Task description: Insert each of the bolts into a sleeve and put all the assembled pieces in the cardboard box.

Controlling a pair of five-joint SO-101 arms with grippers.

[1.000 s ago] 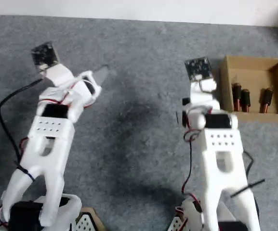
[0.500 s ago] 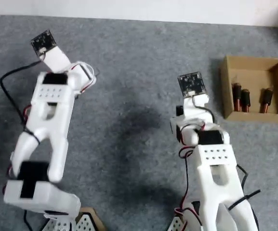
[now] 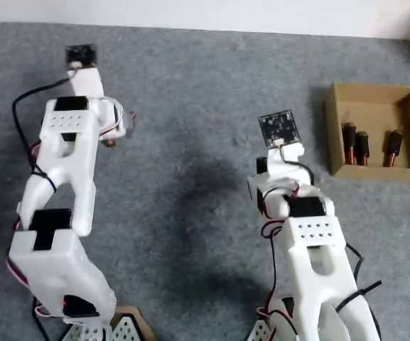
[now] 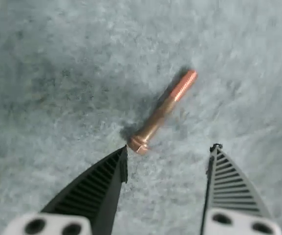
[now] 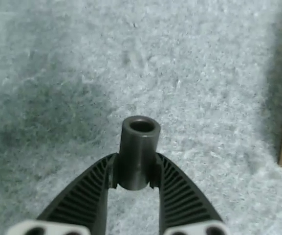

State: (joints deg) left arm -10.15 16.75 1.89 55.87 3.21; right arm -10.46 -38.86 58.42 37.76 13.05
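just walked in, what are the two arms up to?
The right gripper has its jaws shut on a dark sleeve over the grey mat, near the cardboard box. The left gripper hovers with open jaws over a copper bolt lying loose on the mat. Three assembled pieces already sit in the box.

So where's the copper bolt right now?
In the left wrist view, the bolt lies flat on the grey mat, just ahead of the open left gripper, its head beside one fingertip.

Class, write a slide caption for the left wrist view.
Open left gripper poised above a copper bolt lying on the grey mat.
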